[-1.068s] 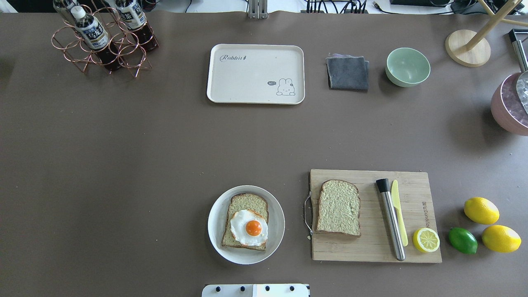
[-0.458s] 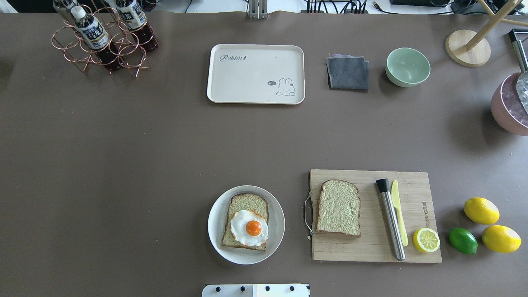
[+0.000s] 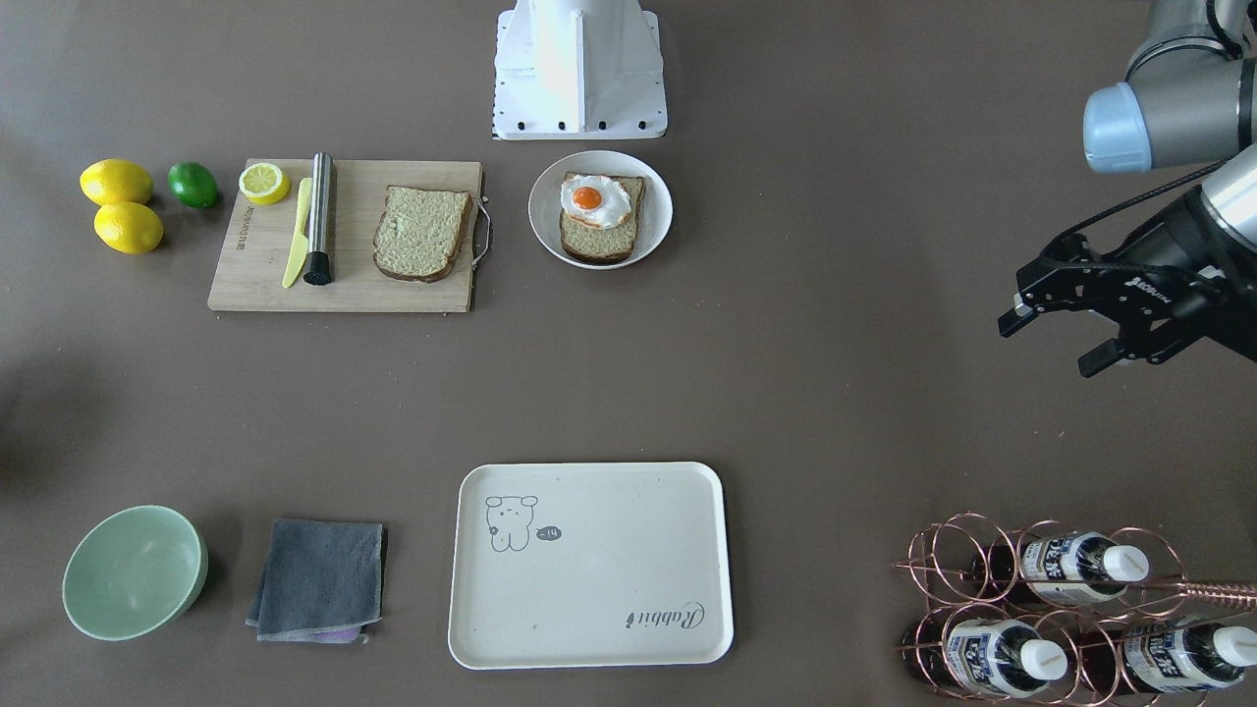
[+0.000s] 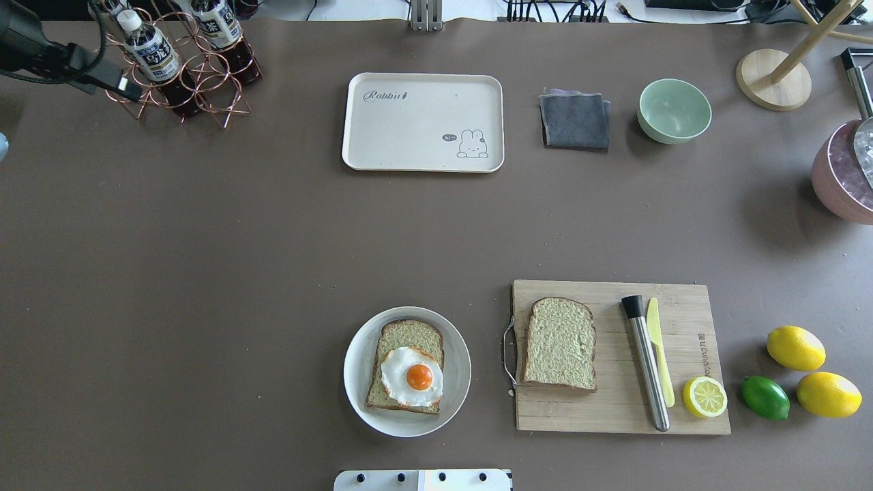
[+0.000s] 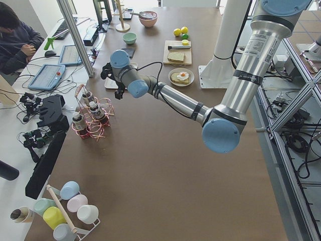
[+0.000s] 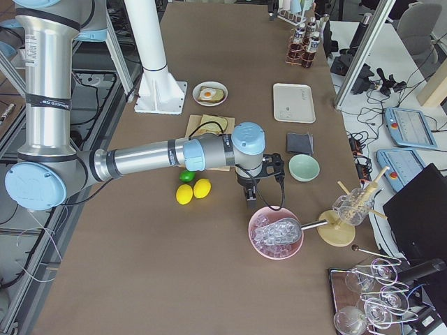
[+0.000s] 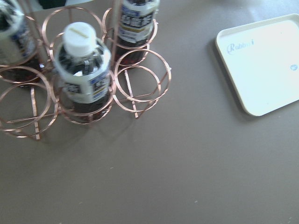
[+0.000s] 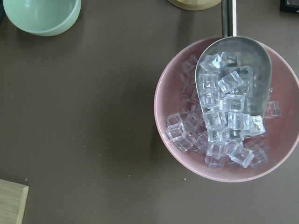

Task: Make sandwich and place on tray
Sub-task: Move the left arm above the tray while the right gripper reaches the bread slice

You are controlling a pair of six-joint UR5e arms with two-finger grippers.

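One wholegrain bread slice [image 4: 402,337] with a fried egg [image 4: 411,376] on it lies on a round white plate [image 4: 357,382]. A second slice [image 4: 560,343] lies bare on the wooden cutting board [image 4: 614,409]. The cream tray [image 4: 409,129] sits at the table's far middle with nothing on it. My left gripper [image 3: 1051,346] is open and holds nothing, hovering near the bottle rack [image 4: 170,68], far from the bread. My right gripper [image 6: 251,195] shows only in the exterior right view, above the table near the pink bowl; it is open.
A steel muddler [image 4: 646,361], a yellow knife [image 4: 659,348] and a lemon half [image 4: 704,397] lie on the board. Two lemons [image 4: 796,348] and a lime [image 4: 765,397] lie to its right. A grey cloth [image 4: 575,121], a green bowl [image 4: 674,110] and a pink ice bowl [image 8: 168,93] stand at the far right.
The left arm's gripper has come into the overhead view at the top left, by the bottle rack. The bread, egg, plate and tray have not moved.
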